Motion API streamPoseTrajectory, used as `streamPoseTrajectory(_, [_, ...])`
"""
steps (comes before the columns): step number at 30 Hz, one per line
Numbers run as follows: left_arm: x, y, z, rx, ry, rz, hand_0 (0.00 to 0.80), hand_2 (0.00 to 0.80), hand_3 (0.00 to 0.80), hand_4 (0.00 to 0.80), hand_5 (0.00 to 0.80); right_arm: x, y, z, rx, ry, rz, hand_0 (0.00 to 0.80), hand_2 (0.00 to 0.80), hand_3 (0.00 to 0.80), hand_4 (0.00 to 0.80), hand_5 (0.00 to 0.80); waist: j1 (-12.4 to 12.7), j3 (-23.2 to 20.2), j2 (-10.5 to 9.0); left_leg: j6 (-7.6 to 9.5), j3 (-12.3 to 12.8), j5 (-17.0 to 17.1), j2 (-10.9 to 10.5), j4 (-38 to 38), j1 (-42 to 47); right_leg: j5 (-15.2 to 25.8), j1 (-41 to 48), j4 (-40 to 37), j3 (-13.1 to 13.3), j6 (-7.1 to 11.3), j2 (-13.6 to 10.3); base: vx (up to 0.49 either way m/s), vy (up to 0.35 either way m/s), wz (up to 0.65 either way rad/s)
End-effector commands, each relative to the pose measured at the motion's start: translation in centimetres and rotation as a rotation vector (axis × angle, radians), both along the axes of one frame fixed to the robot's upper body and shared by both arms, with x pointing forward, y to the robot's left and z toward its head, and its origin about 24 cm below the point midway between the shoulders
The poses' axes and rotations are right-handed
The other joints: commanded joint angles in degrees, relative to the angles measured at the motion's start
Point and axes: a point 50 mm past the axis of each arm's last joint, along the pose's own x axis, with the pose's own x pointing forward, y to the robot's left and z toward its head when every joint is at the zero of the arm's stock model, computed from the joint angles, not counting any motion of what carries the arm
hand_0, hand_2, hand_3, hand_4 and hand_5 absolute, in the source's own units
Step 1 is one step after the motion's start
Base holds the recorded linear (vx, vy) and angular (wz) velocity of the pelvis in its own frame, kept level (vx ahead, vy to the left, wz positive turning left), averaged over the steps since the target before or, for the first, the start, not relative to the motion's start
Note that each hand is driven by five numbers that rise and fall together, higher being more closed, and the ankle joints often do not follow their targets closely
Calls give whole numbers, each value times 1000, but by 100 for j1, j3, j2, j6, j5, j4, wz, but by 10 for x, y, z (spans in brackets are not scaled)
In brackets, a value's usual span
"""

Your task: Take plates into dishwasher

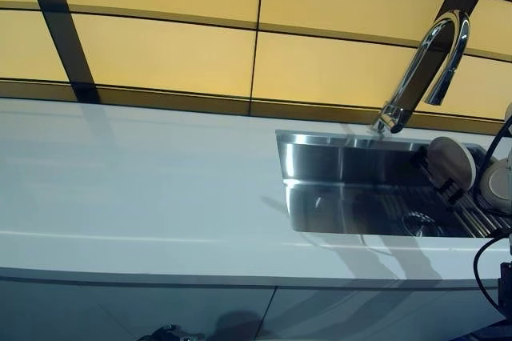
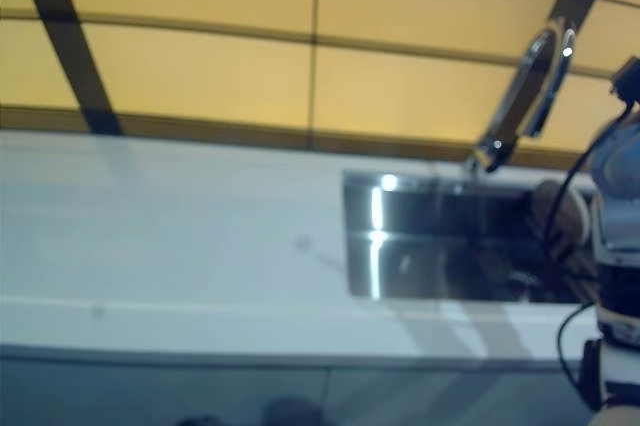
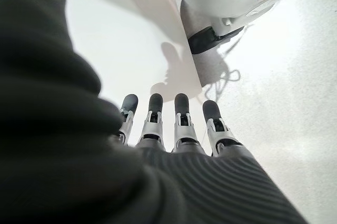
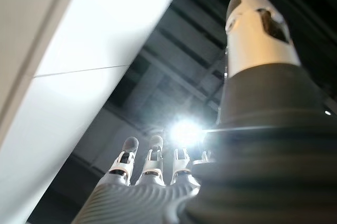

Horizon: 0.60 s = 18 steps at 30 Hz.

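Two plates (image 1: 453, 161) upright in sink (image 1: 320, 161)

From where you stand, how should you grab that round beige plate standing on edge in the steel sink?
Pinch the round beige plate by its exposed top rim, coming from above. It stands nearly upright in the dark rack in the steel sink, so only the upper edge is free.

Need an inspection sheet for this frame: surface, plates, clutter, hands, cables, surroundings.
Surface: white countertop, bare to the left of the sink.
Job's things: plates stand on edge in a rack at the sink's right end; no dishwasher seen.
Clutter: nothing seen.
Hands: left hand straight-fingered, holding nothing; right hand fingers straight, empty.
Cables: nothing seen beyond the robot's own.
Surroundings: chrome faucet behind the sink; yellow wall panels with dark strips.
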Motion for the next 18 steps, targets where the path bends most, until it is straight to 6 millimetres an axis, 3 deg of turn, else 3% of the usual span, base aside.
streamPoseTrajectory(1, [25,5,7,9,-58,-24,0,0,0,0,0,1,-21,8,-2,115,19,0,0,0,0,0,122,251,170,307,-182,-1055,-394,40,510,498,-654,577,-205,121,119,58,17,-2])
streamPoseTrajectory(8, [11,14,6,42,-5,-31,0,0,0,0,0,13,-30,-9,24,235,209,0,0,0,0,0,132,334,164,244,-163,-1056,-285,40,570,640,-683,466,-214,169,66,67,-34,-19])
streamPoseTrajectory(12, [9,28,9,85,22,-20,0,0,0,0,0,15,-29,-14,27,251,267,0,0,0,0,0,210,354,97,148,-163,-1051,-136,40,478,1358,-675,375,-192,368,-602,32,-285,-24])
streamPoseTrajectory(13, [10,34,11,95,24,-20,0,0,0,0,0,15,-27,-16,26,251,277,0,0,0,0,0,237,382,97,97,-142,-1043,-27,40,469,1734,-742,434,-192,450,-894,15,-414,-43])
streamPoseTrajectory(14, [10,37,13,102,23,-24,0,0,0,0,0,16,-25,-17,25,249,284,0,0,0,0,0,242,412,123,58,-146,-1034,86,40,473,1889,-814,494,-144,484,-1039,13,-476,-54])
streamPoseTrajectory(18, [24,48,21,136,-12,-46,0,0,0,0,0,16,-16,-15,37,218,294,0,0,0,0,0,323,537,180,-201,-381,-988,791,308,300,2145,-829,399,191,581,-1508,-53,-644,-12])
